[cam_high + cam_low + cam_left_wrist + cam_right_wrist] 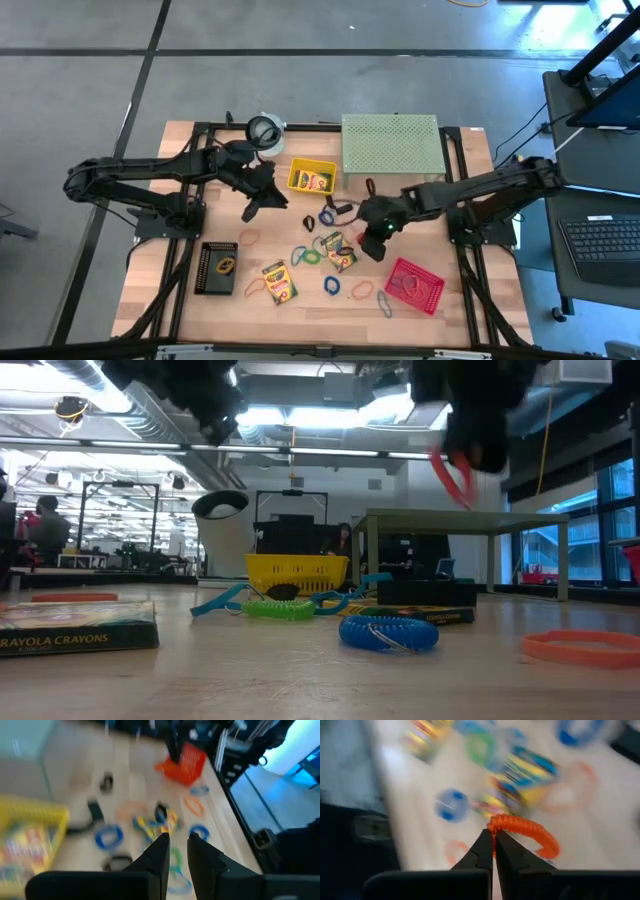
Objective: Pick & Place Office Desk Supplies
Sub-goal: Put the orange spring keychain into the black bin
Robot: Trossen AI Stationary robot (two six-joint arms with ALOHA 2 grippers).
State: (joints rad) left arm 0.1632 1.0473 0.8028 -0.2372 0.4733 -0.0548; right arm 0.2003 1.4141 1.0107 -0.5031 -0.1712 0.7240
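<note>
The right tool [493,837] was pinched shut on an orange coiled band [525,832], which arched out from between its fingertips and hung clear of the table [160,290]. From above, that tool [375,238] sat over the middle of the table, just beside a crayon box [338,251] and up-left of the red basket [413,285]. In the low view the band showed as a red-orange loop [452,477] dangling under the dark tool, well above the tabletop.

The left tool [176,847] held nothing; its fingers stood a narrow gap apart. From above it [262,200] hovered left of the yellow basket [311,178], which held a crayon box of its own.

The other supplies lay scattered over the table: a second crayon box [279,283] near the front, a blue coiled band [332,286], a green one [312,257], an orange loop [249,238] and another orange loop [361,291]. A black tray [216,268] at the left held a yellow band. The pale green perforated stand [390,145] stood at the far edge, with a round white roll [264,131] to its left.

In the low view a crayon box [75,628] lay closest on the left, a blue coil [388,633] in the middle and an orange loop [583,648] on the right.
</note>
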